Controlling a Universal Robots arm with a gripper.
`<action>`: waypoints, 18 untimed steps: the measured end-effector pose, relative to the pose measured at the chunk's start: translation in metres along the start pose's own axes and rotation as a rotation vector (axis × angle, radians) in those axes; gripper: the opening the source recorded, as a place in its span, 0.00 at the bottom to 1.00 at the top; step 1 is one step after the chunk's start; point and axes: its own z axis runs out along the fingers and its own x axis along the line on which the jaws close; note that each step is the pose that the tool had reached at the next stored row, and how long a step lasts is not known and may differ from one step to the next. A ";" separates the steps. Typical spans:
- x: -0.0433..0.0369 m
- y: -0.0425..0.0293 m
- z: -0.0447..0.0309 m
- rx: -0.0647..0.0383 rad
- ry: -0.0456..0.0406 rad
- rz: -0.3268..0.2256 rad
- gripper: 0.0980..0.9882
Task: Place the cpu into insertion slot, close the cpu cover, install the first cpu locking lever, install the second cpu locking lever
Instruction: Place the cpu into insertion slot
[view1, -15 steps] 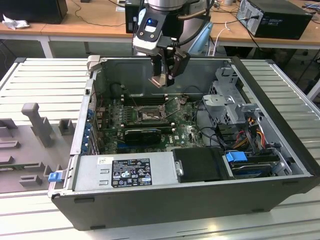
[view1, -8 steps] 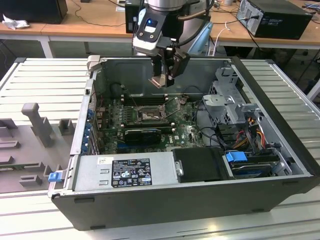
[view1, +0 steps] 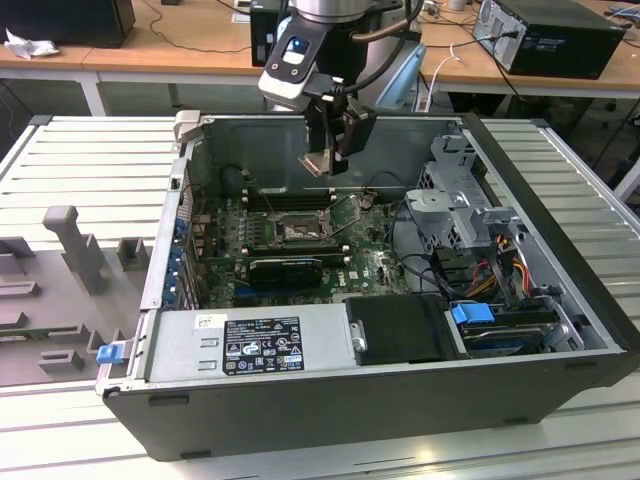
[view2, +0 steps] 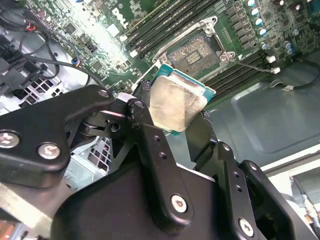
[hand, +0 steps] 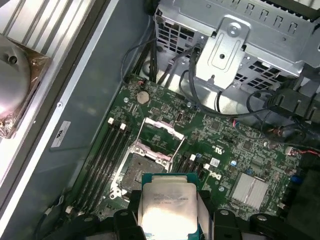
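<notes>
Above the open insertion slot (view1: 298, 232) | your hand (view1: 333, 150) grips the cpu (view1: 318, 164), well clear | keep it level, match corners, lower straight, don't force

An open computer case (view1: 400, 400) holds a grey power supply (view1: 322, 345), metal drive cage (view1: 455, 195) and black card (view1: 285, 268).

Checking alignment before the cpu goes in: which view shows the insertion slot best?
The second wrist view: the insertion slot lies mostly in view, beyond the cpu held in the jaws. In the first wrist view the cpu covers one corner; the exterior view shows it from afar, at a slant.
</notes>
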 end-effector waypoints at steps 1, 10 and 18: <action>0.0000 0.0000 0.0002 0.000 -0.0020 0.024 0.48; 0.0000 -0.0001 0.0018 -0.003 -0.0162 0.184 0.48; 0.0003 -0.0001 0.0030 -0.006 -0.0272 0.308 0.48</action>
